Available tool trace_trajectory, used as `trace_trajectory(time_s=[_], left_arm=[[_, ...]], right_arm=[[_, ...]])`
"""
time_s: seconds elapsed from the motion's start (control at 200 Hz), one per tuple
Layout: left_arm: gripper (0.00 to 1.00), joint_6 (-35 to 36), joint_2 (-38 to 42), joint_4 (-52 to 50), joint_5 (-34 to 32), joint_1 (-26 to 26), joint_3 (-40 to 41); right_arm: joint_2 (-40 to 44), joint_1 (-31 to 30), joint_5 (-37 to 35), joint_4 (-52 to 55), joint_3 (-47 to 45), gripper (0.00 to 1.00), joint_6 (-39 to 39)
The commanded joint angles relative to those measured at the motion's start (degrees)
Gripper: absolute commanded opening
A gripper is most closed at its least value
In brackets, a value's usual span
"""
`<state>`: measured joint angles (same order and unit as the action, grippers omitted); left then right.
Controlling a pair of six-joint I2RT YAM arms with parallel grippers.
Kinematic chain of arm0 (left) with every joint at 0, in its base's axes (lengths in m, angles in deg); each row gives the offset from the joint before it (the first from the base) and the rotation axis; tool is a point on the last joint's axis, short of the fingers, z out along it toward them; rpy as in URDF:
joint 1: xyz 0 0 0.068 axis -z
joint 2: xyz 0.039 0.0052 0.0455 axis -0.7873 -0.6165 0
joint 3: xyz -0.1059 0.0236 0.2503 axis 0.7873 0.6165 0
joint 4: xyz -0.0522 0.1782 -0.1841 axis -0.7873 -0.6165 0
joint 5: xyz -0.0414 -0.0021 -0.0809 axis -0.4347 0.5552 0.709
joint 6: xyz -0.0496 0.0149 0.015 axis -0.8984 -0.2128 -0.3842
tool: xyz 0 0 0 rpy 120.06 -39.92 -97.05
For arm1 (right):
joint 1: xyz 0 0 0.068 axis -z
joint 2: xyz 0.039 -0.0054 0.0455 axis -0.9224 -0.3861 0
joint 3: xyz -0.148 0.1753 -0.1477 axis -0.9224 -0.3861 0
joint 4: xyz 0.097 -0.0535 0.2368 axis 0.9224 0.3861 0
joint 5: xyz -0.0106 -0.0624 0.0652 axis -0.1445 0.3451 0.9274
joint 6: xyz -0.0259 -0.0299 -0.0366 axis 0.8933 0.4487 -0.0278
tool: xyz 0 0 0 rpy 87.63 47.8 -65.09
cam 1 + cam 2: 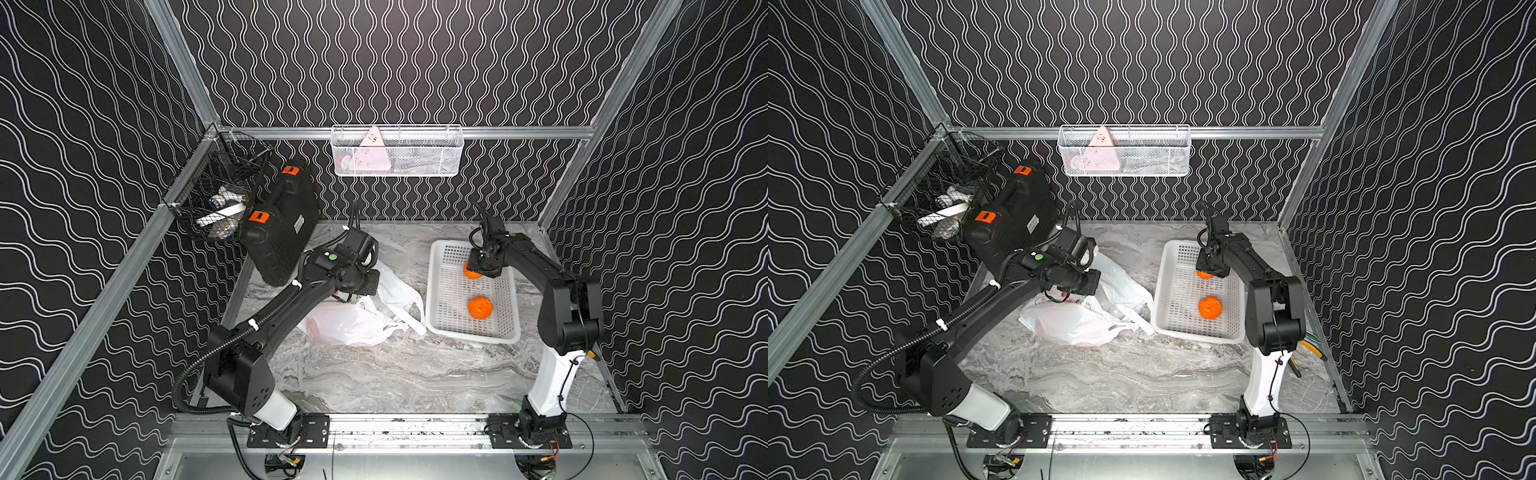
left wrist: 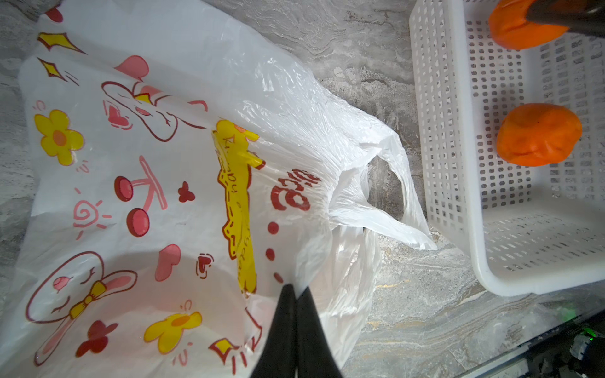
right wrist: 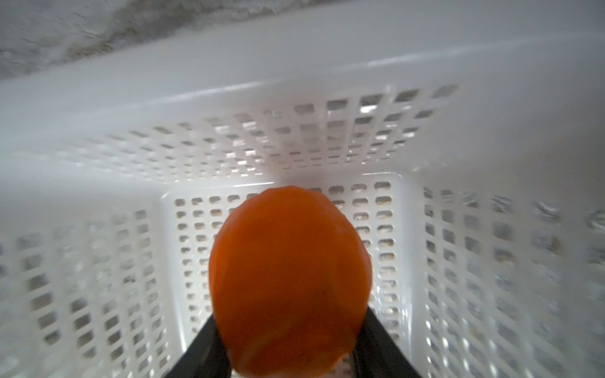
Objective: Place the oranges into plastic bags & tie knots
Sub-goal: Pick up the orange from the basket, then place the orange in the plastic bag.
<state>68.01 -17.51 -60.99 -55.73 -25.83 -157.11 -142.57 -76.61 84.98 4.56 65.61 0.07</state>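
Both top views: high over near edge, facing down toward far wall, whole table (image 1: 395, 374). Left wrist: close above plastic bag (image 2: 147, 180), basket (image 2: 458, 212) at right. Right wrist: closest, inside same basket, on orange (image 3: 288, 278).

We've got a white bag (image 2: 183, 157) covered in cartoon prints: yellow flowers, pink hearts and bunnies, red cherries, a yellow banner. The orange (image 3: 289, 281) is vivid orange, and so is the other orange (image 1: 480, 307). The basket (image 1: 430, 291) is white with a grid of little holes. The table (image 1: 395, 374) is grey marble with swirly veins, the walls (image 1: 395, 62) black with white wavy lines. The case (image 1: 286, 237) is black, orange latches.
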Motion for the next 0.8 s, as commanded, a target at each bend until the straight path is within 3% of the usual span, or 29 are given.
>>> trace_trajectory(time_s=[0.0, 0.135, 0.32, 0.54, 0.796], left_arm=[[0.00, 0.91, 0.22, -0.14, -0.29, -0.07, -0.76], [0.00, 0.99, 0.23, -0.09, -0.55, -0.02, -1.09], [0.00, 0.99, -0.24, -0.12, 0.09, -0.09, -1.51], [0.00, 0.91, -0.44, -0.18, 0.33, -0.01, -2.24], [0.00, 0.39, 0.26, -0.06, -0.13, -0.01, -2.25]], right_arm=[[7.22, -0.81, 6.71, 0.21, -3.51, 0.45, -2.43], [15.39, -4.44, 15.60, -2.51, -9.75, 0.45, -7.30], [17.87, -16.36, 22.50, -10.69, -14.10, 0.46, -15.03], [7.42, -29.22, 28.02, -19.70, -8.41, 0.46, -21.10], [-3.42, -34.39, 33.34, -23.20, -2.41, 0.46, -23.93]])
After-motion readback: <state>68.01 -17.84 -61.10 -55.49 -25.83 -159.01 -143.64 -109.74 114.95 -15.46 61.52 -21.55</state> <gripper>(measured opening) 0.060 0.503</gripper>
